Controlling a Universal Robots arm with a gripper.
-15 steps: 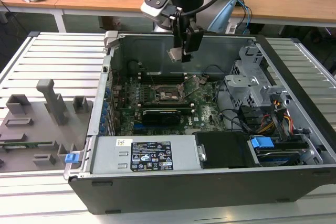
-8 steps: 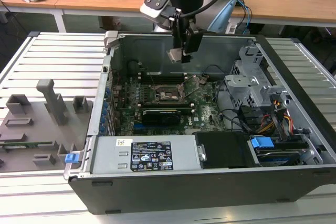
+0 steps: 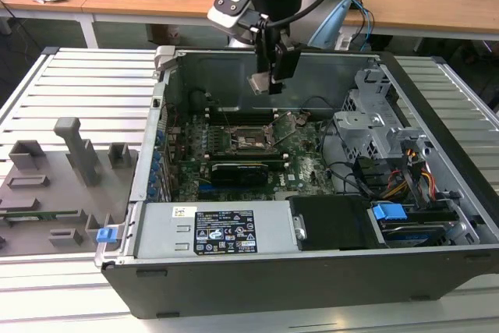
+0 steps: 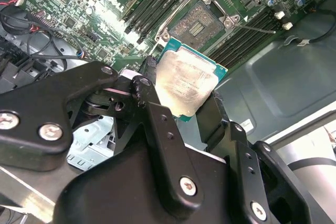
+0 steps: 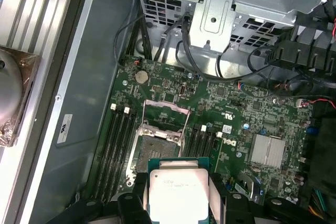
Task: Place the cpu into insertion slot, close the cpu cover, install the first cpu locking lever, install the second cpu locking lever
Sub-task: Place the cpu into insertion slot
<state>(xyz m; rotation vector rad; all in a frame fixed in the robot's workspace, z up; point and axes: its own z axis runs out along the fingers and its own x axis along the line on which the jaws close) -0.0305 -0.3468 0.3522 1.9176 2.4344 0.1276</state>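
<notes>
The cpu (image 4: 186, 85) is pinched by two opposite edges between the black fingers (image 4: 149, 95) of the gripper (image 4: 181, 100), which has closed just to the chip's width. The chip's silvery-tan face is turned toward the wrist cameras and its greenish rim shows at the free corners. The finger pads cover the clamped edges, the gripper's body cuts off the near edge in the first wrist view, and the underside is out of sight. Faint print crosses the chip's face, too pale to make out.

In the exterior view the gripper (image 3: 269, 77) hangs over the open computer case (image 3: 281, 282), with the cpu (image 3: 261, 83) well above the board. Directly beneath it lies the insertion slot (image 5: 157, 148), bare, its dark contact field exposed. The cpu cover (image 5: 167, 105) stands swung up on the slot's far side, green board showing through its window. A thin metal lever (image 4: 257, 28) sticks out beside the slot; where its far end lies is hard to tell.

Rows of memory slots (image 5: 118, 150) flank the slot on both sides. Farther from the gripper, a long black expansion card (image 3: 238, 169) crosses the board. A black label (image 3: 224, 232) with dense small print sits on the power supply, and a small white sticker (image 5: 64, 124) sits on the case wall.
</notes>
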